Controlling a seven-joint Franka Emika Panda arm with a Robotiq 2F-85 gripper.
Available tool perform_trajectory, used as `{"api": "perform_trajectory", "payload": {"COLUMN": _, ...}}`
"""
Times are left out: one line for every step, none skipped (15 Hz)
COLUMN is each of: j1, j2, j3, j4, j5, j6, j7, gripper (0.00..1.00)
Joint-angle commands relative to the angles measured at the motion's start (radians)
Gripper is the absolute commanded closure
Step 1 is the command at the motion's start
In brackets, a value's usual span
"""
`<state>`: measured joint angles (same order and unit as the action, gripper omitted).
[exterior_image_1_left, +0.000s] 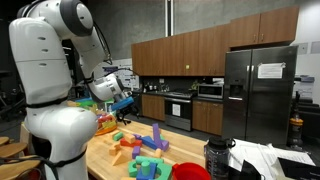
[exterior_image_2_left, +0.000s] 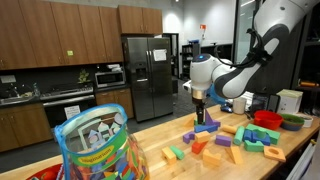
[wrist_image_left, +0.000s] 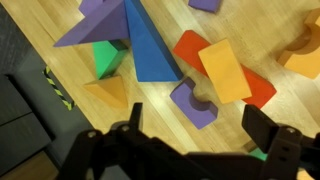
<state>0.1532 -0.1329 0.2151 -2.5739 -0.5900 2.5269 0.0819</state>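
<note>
- End effector hangs over the table, above the left end of the block spread.
- Wrist view: arch block lies just ahead of the end effector.
- Slab sits just beyond the arch block, to its right.
- Tall wedge is left of the slab, with smaller wedges at its left.
- Bag stands nearest the camera, left of the blocks.
- Bowls are at the far right.
- Fridge stands behind the table.

Bulky white arm, black joint rings — black jaws
</note>
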Motion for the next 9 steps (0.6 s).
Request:
{"api": "perform_trajectory", "payload": {"j1": -0.025, "j2": -0.045, "j3": -0.001, "j4": -0.032, "j5": -0.058, "j6": 0.007, "j7": 0.129, "gripper": 0.0}}
{"api": "perform_trajectory", "payload": {"j1": -0.028, "j2": -0.045, "j3": -0.004, "j4": -0.033, "j5": -0.062, "j6": 0.011, "j7": 0.146, "gripper": 0.0}}
{"api": "perform_trajectory", "payload": {"j1": -0.029, "j2": -0.047, "j3": -0.005, "j4": -0.036, "j5": -0.059, "j6": 0.016, "j7": 0.15, "gripper": 0.0}}
{"api": "perform_trajectory", "payload": {"j1": -0.028, "j2": -0.048, "j3": -0.008, "j4": -0.039, "j5": -0.047, "j6": 0.024, "j7": 0.143, "gripper": 0.0}}
{"api": "perform_trajectory", "payload": {"j1": -0.02, "j2": -0.012, "j3": -0.002, "j4": -0.008, "j5": -0.032, "j6": 0.0, "j7": 0.12, "gripper": 0.0}}
{"api": "perform_trajectory", "payload": {"j1": -0.021, "j2": -0.014, "j3": -0.003, "j4": -0.009, "j5": -0.032, "j6": 0.003, "j7": 0.123, "gripper": 0.0}}
{"api": "perform_trajectory", "payload": {"j1": -0.022, "j2": -0.016, "j3": -0.003, "j4": -0.01, "j5": -0.032, "j6": 0.004, "j7": 0.124, "gripper": 0.0}}
{"api": "perform_trajectory", "payload": {"j1": -0.023, "j2": -0.017, "j3": -0.003, "j4": -0.012, "j5": -0.032, "j6": 0.005, "j7": 0.125, "gripper": 0.0}}
{"api": "perform_trajectory", "payload": {"j1": -0.023, "j2": -0.018, "j3": -0.003, "j4": -0.013, "j5": -0.033, "j6": 0.007, "j7": 0.127, "gripper": 0.0}}
